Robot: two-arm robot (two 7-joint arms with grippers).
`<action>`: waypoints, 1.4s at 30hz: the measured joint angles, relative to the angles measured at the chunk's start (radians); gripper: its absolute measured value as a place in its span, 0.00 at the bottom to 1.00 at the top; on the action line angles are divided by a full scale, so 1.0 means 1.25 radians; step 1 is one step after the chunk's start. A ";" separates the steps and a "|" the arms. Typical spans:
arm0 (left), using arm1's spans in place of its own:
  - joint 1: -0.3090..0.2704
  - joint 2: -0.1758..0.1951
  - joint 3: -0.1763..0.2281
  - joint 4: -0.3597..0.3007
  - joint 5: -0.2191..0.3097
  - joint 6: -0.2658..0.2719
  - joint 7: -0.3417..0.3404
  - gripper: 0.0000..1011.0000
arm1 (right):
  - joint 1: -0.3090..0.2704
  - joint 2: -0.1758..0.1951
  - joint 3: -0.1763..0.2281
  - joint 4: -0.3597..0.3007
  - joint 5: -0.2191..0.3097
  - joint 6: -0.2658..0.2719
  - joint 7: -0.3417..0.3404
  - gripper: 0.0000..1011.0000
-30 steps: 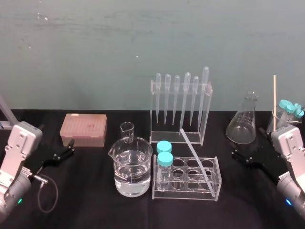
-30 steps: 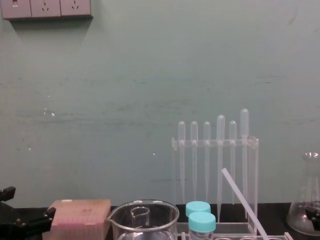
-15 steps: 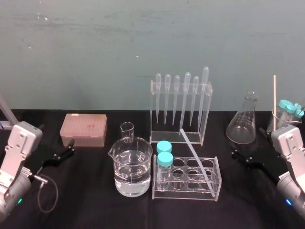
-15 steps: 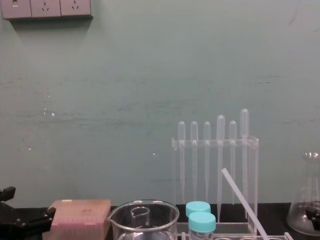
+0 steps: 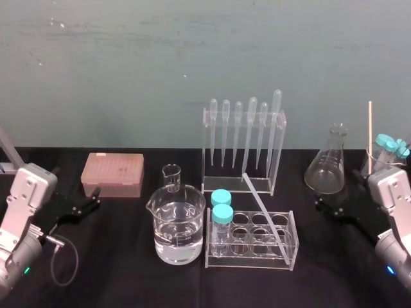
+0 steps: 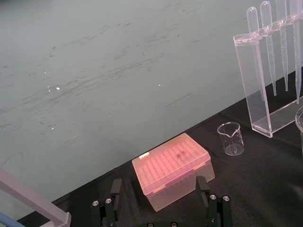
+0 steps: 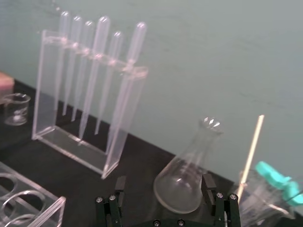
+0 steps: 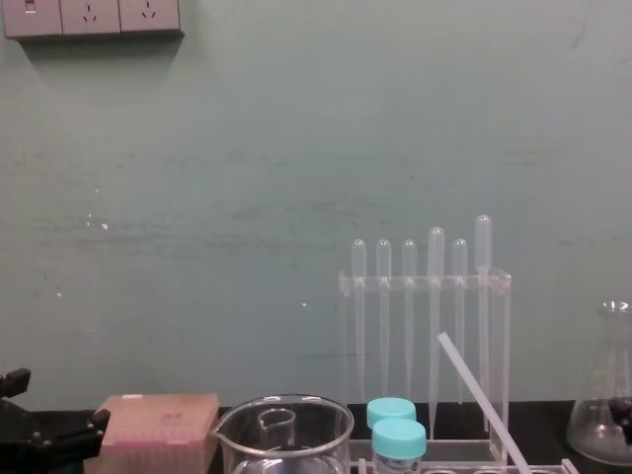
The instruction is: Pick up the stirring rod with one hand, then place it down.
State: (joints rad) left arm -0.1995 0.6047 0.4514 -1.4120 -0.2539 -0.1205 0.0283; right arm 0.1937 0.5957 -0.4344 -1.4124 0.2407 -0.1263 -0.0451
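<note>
Stirring rod sits just right of centre in the head view, untouched. It leans at a slant in the clear tube rack, lower end toward the rack's front right corner, upper end tilted up and left in front of the pipette stand; which well holds it, cannot tell. Right gripper hangs low at the right edge beside the flask, fingers spread wide, holding nothing. Left gripper rests at the lower left near the pink box, fingers also wide, empty. Both are well apart from the rod.
</note>
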 joint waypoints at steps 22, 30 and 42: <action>0.000 0.000 0.000 0.000 0.000 0.000 0.000 0.99 | 0.068 -0.046 -0.019 -0.034 0.073 -0.285 0.245 0.99; 0.000 0.000 0.000 0.000 0.000 0.000 0.000 0.99 | 0.085 -0.055 -0.041 -0.019 0.196 -0.159 0.382 0.99; 0.000 0.000 0.000 0.000 0.000 0.000 0.000 0.99 | 0.104 -0.064 -0.045 0.011 0.246 0.007 0.437 0.99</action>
State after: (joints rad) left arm -0.1996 0.6047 0.4514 -1.4120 -0.2539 -0.1205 0.0283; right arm 0.3233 0.5159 -0.4912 -1.3989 0.5481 -0.1180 0.5017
